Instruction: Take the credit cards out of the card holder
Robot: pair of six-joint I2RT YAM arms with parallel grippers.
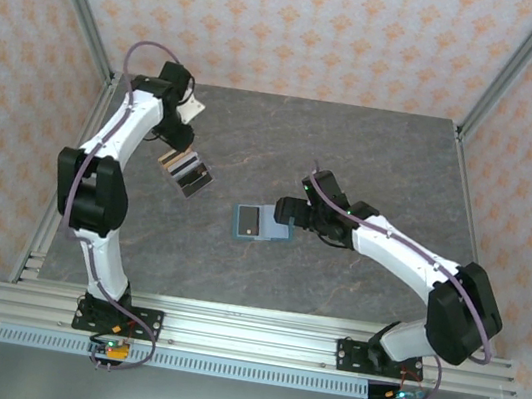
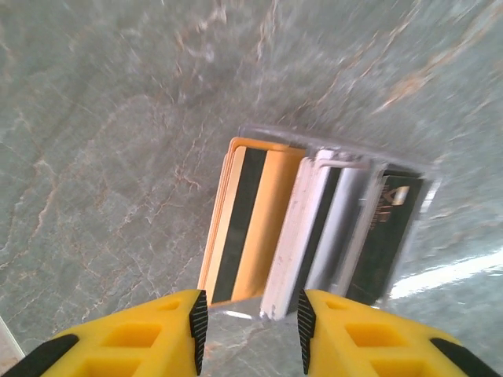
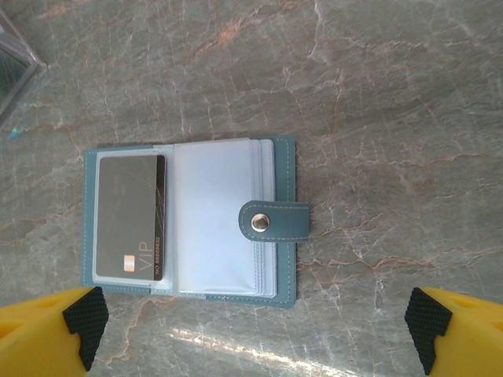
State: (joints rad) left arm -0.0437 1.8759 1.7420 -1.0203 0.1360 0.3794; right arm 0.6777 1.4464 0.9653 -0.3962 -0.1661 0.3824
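The card holder point(image 3: 279, 169) lay open and flat on the desk point(image 3: 393, 94), ahead of the right jaws and between their two pads point(image 3: 86, 322), touching neither. Its opened spread ran across from one pad to the other, and its fold ran straight away from the jaws. The closing tab point(image 3: 273, 221), with a silver snap point(image 3: 258, 224), was folded over a stack of clear sleeves point(image 3: 208, 212) from the side of the pad at the right of the wrist view. In the pocket on the other side sat a dark card point(image 3: 130, 216), its long axis running away from the jaws. It read "VIP" sideways beside a pale chip mark, with a line starting "NO" and digits too small to be sure of. The right jaws were spread wide, holding nothing.

In the top view the holder point(image 1: 262, 224) lay just ahead of the right jaws. Well apart, under the left jaws, lay the other credit cards point(image 1: 186, 172).

From the left wrist these fanned out ahead of the jaws, long axes pointing away: an orange-tan card point(image 2: 271, 220) with a black stripe, a pale grey-white card point(image 2: 310, 228), then a second dark card point(image 2: 389, 236) whose pale mark was too blurred to read. A clear plastic edge framed them. The left jaws stood partly spread, black pads point(image 2: 200, 330) apart, with the near ends of the cards in the gap and nothing visibly pinched
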